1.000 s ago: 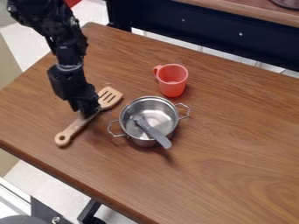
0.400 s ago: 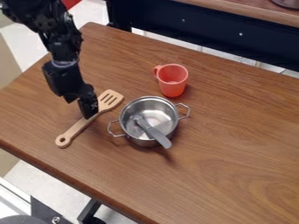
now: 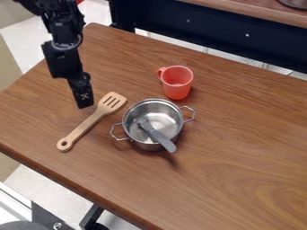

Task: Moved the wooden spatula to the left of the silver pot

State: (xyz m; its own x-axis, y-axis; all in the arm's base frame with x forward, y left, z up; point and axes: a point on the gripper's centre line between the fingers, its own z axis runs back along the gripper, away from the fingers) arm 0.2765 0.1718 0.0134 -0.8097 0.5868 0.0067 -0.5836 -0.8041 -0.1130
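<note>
Lying slantwise on the brown wooden table (image 3: 240,175), the spatula (image 3: 90,122) sits to the view's left of the silver pot (image 3: 167,117), slotted end nearer the pot. The gripper (image 3: 84,102) hangs near it; whether wide or narrow, I cannot tell. A red cup (image 3: 177,86) stands behind the pot. Beyond are a dark frame (image 3: 210,33) and pale floor (image 3: 27,47).
</note>
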